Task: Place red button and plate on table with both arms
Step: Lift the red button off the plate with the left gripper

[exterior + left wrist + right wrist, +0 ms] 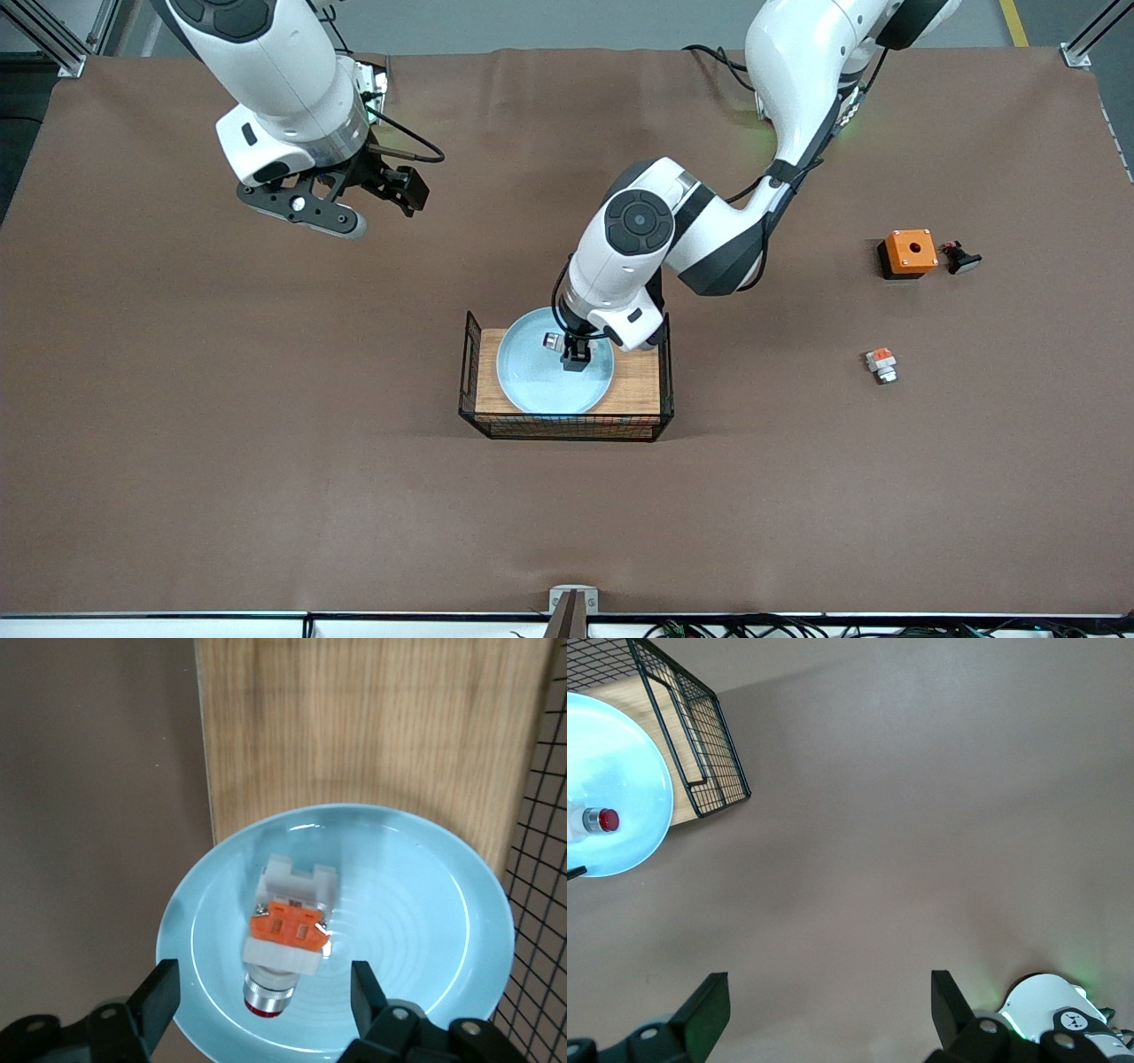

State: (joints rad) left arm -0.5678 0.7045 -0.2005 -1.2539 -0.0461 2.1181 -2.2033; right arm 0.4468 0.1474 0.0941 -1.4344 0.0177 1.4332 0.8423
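Note:
The pale blue plate (532, 377) (416, 921) (620, 762) lies on the wood-topped wire crate (567, 431) near the middle of the brown table (266, 461). The red button (555, 339) (286, 939) (597, 820) lies on its side in the plate, white body, orange block, silver end with a red cap. My left gripper (574, 356) (264, 985) is low over the plate, open, with one finger on each side of the button's silver end and a gap on both sides. Up over the table toward the right arm's end, my right gripper (400, 188) (830, 994) is open and holds nothing.
Toward the left arm's end of the table stand an orange box with a hole (910, 252) and a small black part (961, 259) beside it. A stubby white-and-orange part (881, 363) lies nearer the front camera. The crate's black wire walls (700, 771) rise around the plate.

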